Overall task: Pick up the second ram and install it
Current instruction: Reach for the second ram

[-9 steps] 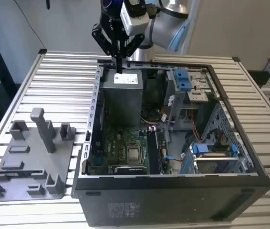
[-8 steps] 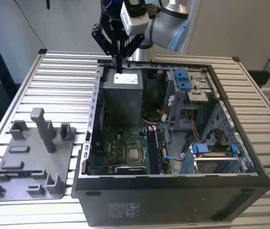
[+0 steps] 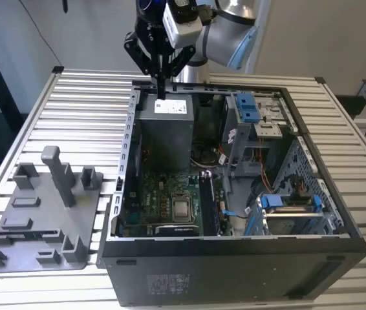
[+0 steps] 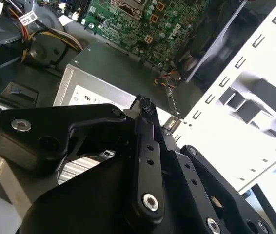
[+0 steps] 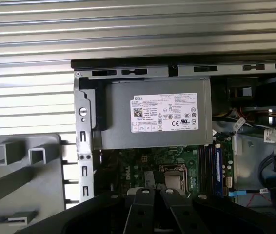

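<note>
A thin dark strip (image 3: pixel 31 234) stands on its long edge in the grey holder tray (image 3: pixel 41 213) on the exterior view's left; it looks like the second ram. My gripper (image 3: pixel 161 94) hangs far from it, over the rear corner of the open computer case (image 3: pixel 235 258), just above the grey power supply (image 3: pixel 163 126). Its black fingers (image 4: pixel 145 146) meet at the tip, shut, with nothing between them. The gripper (image 5: pixel 152 191) also points down past the power supply's white label (image 5: pixel 163 113). The memory slots (image 5: pixel 208 163) run beside the processor socket (image 3: pixel 183 208) on the green motherboard (image 3: pixel 154 194).
The case walls stand high around the motherboard. Blue drive latches (image 3: pixel 247 106) and loose cables (image 3: pixel 225 158) crowd the case on the exterior view's right. The tray has a tall upright post (image 3: pixel 57 174) and smaller blocks. Ribbed white table (image 3: pixel 86 110) lies between tray and case.
</note>
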Available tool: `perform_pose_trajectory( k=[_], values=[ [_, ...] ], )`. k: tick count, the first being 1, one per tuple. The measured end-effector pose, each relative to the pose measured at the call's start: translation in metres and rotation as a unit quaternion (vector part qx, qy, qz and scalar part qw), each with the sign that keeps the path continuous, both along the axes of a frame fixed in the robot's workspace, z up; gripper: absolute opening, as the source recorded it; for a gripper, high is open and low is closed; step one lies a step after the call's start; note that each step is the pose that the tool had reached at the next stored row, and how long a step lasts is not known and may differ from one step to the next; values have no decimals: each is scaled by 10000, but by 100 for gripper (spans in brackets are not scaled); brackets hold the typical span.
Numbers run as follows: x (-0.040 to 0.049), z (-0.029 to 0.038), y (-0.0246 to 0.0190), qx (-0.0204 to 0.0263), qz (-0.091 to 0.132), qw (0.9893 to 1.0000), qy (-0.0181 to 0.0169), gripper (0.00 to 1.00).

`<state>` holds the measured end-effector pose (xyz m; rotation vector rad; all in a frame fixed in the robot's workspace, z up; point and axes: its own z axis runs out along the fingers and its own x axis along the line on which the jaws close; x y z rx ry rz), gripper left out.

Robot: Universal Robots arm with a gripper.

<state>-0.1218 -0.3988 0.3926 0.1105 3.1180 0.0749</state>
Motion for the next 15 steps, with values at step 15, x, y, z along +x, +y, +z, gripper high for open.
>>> perform_pose_trajectory(
  k=[15],
  values=[
    [-199,-1,0,0,1,10000,1,11]
  ],
)
